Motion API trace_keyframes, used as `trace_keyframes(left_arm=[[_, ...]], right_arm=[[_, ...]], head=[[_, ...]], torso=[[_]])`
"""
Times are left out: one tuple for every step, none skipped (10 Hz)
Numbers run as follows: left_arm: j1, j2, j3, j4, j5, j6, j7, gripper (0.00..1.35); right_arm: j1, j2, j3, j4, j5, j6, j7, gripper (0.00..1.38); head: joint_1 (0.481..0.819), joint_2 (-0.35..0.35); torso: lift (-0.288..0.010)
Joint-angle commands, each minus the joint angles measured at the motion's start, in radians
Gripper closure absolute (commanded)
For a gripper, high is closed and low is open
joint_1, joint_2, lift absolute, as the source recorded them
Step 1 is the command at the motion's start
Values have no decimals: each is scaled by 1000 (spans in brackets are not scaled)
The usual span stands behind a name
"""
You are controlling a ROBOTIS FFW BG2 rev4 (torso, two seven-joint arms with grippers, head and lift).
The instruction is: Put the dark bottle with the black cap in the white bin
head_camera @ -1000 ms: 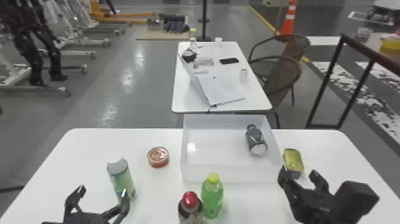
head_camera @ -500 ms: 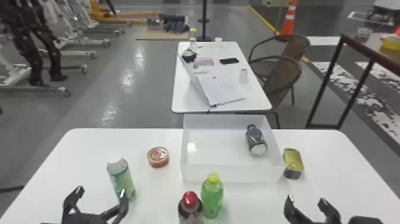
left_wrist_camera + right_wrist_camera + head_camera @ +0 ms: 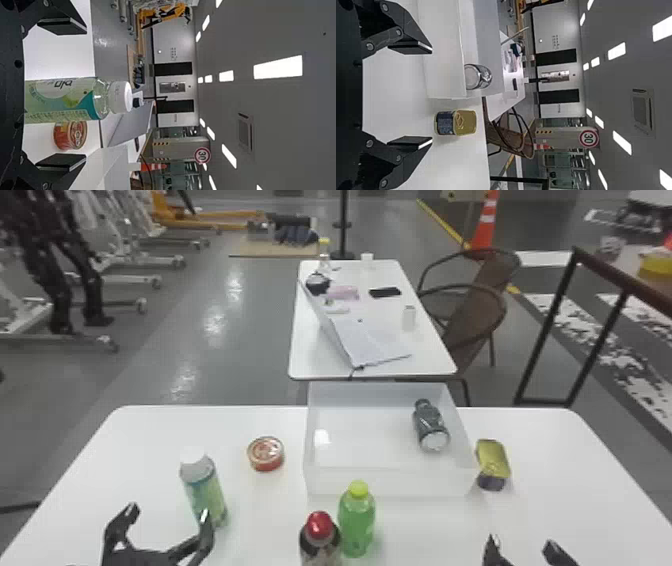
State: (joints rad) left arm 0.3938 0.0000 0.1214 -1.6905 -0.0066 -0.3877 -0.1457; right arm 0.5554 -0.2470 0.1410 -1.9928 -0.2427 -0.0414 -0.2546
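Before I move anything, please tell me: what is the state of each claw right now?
Left claw: open, holding nothing; the white-capped bottle stands ungripped in front of it.
Right claw: open, holding nothing.

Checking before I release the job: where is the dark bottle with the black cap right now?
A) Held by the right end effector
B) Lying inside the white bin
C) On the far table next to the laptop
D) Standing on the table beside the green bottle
B: the dark bottle lies on its side inside the white bin, toward the bin's right wall.
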Motion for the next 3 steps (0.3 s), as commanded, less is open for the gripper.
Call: trace_keyframes(left_arm=[[0, -3, 0, 0, 0, 1, 0, 167], [0, -3, -2, 0, 0, 3, 0, 167], [0, -3, -2, 0, 0, 3, 0, 167]], right_arm=[[0, 0, 0, 2, 0, -2, 0, 456], [0, 0, 0, 2, -1, -3, 0, 456], [0, 0, 0, 3, -1, -3, 0, 456]], head=[[549, 0], [549, 0], [549, 0]], torso=[[-100], [-100], [-100]])
